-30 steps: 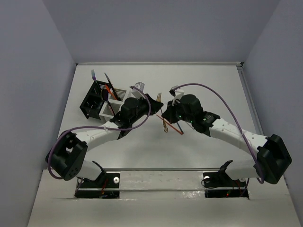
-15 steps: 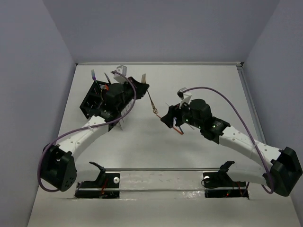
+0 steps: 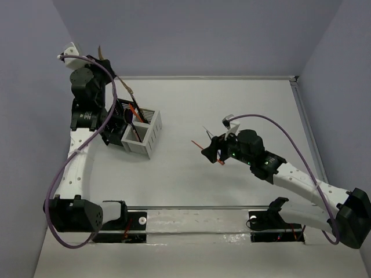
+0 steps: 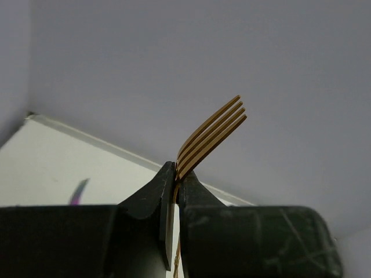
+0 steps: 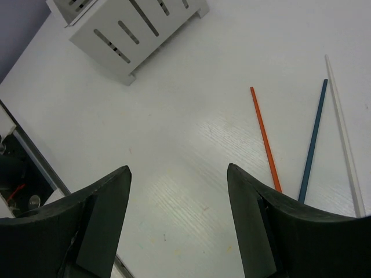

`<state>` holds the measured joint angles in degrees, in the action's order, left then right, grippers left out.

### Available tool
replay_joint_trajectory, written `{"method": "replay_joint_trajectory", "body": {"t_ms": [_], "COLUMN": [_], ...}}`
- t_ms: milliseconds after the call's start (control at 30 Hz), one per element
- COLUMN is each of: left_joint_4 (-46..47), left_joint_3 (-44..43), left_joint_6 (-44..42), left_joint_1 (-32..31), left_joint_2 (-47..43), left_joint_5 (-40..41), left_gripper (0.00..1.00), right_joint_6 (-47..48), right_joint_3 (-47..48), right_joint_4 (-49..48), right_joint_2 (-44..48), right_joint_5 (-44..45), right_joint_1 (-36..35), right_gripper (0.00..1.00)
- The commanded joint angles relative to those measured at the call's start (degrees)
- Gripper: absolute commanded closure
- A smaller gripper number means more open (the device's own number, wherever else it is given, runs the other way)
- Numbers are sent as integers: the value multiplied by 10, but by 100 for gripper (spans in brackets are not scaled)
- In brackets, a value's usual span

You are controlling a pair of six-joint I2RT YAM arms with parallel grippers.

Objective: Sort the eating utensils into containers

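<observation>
Left gripper (image 4: 175,174) jaws pinch the gold fork (image 4: 211,130) just below its tines, raised at 10 o'clock near the black caddy (image 3: 114,124). Lower it upright, handle first, into what looks like a free compartment. Right gripper (image 5: 178,174) gapes wide and empty beside the orange stick (image 5: 265,139).

Gold fork (image 4: 211,133), wht caddy (image 5: 174,20), blk caddy (image 3: 116,124), orange stick (image 5: 265,139), blue stick (image 5: 313,141).

Gold fork (image 4: 211,136) aloft, tines upward; three thin sticks (image 5: 313,139) lie close together.
</observation>
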<state>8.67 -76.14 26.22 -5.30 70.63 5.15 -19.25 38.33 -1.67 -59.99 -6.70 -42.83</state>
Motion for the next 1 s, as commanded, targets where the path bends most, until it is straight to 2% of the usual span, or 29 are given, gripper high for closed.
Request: {"method": "replay_joint_trajectory", "body": {"t_ms": [0, 167, 367, 967], "left_joint_4": [-6, 26, 93, 207], "left_joint_3": [-4, 13, 57, 108], "left_joint_6": [-39, -70, -102, -75], "left_joint_1": [67, 111, 111, 100], "left_joint_2": [17, 57, 98, 179], "left_joint_5": [67, 90, 84, 53], "left_gripper": [100, 100, 100, 100], "right_joint_6": [10, 11, 12, 15], "right_joint_3": [-4, -10, -11, -6], "right_joint_4": [-45, -50, -56, -64], "right_joint_2": [22, 16, 9, -33], "right_joint_5": [15, 19, 13, 10], "right_joint_1": [-4, -4, -4, -4], "right_gripper": [27, 27, 27, 28]}}
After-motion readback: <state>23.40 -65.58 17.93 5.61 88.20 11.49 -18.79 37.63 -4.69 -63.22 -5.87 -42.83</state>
